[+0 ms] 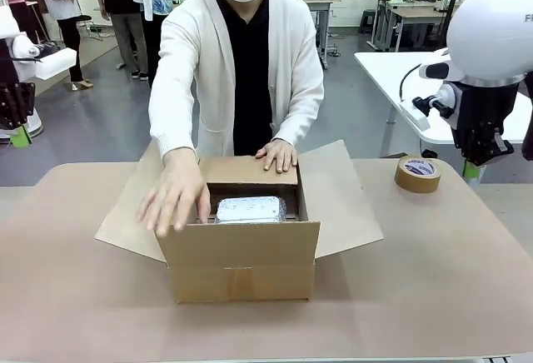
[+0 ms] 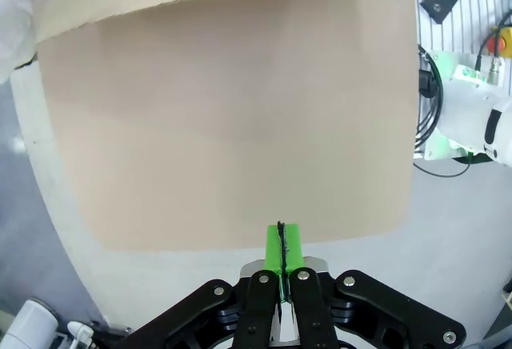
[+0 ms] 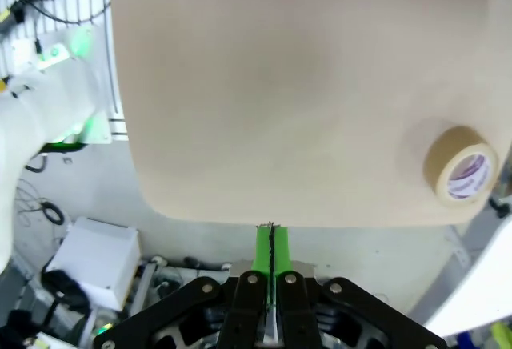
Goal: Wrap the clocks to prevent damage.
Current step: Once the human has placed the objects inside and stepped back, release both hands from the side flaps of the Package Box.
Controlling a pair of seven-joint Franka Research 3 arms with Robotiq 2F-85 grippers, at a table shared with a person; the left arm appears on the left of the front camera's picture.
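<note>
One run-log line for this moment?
left gripper: shut, empty | right gripper: shut, empty | person's hands: on open brown cardboard box | brown tape roll: on table

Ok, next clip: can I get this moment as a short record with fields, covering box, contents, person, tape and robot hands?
box: cardboard box, flaps open, mid-table
contents: wrapped item inside
person: one hand at the opening, other hand on the far flap
tape: tape roll flat on the table, right of box
left hand: shut, empty, raised
right hand: shut, empty, raised
</note>
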